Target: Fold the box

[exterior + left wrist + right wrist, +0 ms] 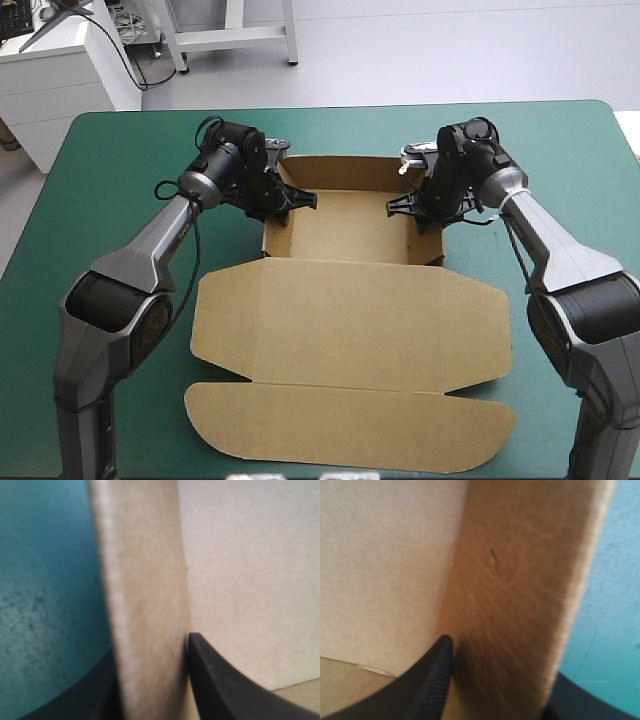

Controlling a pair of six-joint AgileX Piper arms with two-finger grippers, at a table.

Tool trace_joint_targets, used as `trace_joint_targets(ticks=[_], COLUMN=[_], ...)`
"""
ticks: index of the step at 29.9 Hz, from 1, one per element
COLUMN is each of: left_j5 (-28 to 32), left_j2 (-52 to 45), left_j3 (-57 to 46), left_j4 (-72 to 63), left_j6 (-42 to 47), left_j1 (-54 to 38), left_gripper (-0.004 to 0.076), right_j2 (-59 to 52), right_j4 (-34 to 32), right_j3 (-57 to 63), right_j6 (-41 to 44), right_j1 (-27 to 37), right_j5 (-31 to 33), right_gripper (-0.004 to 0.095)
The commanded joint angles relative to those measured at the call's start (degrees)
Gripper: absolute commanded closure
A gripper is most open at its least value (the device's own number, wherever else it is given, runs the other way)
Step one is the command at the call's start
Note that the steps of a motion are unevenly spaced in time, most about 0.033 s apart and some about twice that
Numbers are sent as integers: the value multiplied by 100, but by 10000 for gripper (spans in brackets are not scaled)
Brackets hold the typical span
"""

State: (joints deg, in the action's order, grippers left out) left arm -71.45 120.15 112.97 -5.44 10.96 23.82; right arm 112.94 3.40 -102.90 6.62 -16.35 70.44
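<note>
The left gripper [292,200] is down over the box's left side wall [272,228], fingers partly open and opening, with the board loosely in between. In the left wrist view that wall [150,580] is seen edge-on and upright in the gripper [150,672], with one black finger [225,685] at the inside face and the other [85,702] on the outside, down by the teal-green cover [45,580]. Same deal on the other side: the right gripper [408,205] is opening astride the right side wall [430,238]. In its own view the board [520,580] stands in the gripper [507,680], with one ribbed finger [420,690] inside the tray and the other [580,702] only partly seen on the outside. So both side walls are upright, and a far wall [350,172] is raised between them, which makes an open tray out of the far half of the box [350,225]. The tray is sat roughly mid-table, a bit toward the far edge. From its near side the lid [350,320] is laid out flat on the cover [110,170], wider than the tray, with angled corners. A long flap with rounded ends [350,428] is joined to it, reaching close to the table's near edge. Both arms are brought in from the near corners, with the wrists turned inward over the tray.
</note>
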Motion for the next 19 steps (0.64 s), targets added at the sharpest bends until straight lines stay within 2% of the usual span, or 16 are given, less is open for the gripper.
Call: trace_joint_targets(ticks=[1, 3, 5, 11, 19], left_j5=[-254, -254, -254, -267, -267], left_j2=[-388, -388, -388, -388, -400], left_j3=[211, 211, 211, 459, 1937], left_j4=[-261, -250, -250, -234, 0], left_j6=[-50, -50, -60, -87, -87], left_j1=[61, 61, 61, 61, 57], left_gripper=[265, 213, 202, 203, 227], right_j2=[-299, -299, -299, -310, -676], right_j4=[215, 215, 215, 49, 205], right_j3=[-162, -162, -162, -248, -1122], right_j6=[-117, -91, -34, 91, 105], right_j1=[-31, -31, -31, -20, 232], right_j5=[124, 124, 124, 124, 124], right_gripper=[187, 44, -31, -22, -20])
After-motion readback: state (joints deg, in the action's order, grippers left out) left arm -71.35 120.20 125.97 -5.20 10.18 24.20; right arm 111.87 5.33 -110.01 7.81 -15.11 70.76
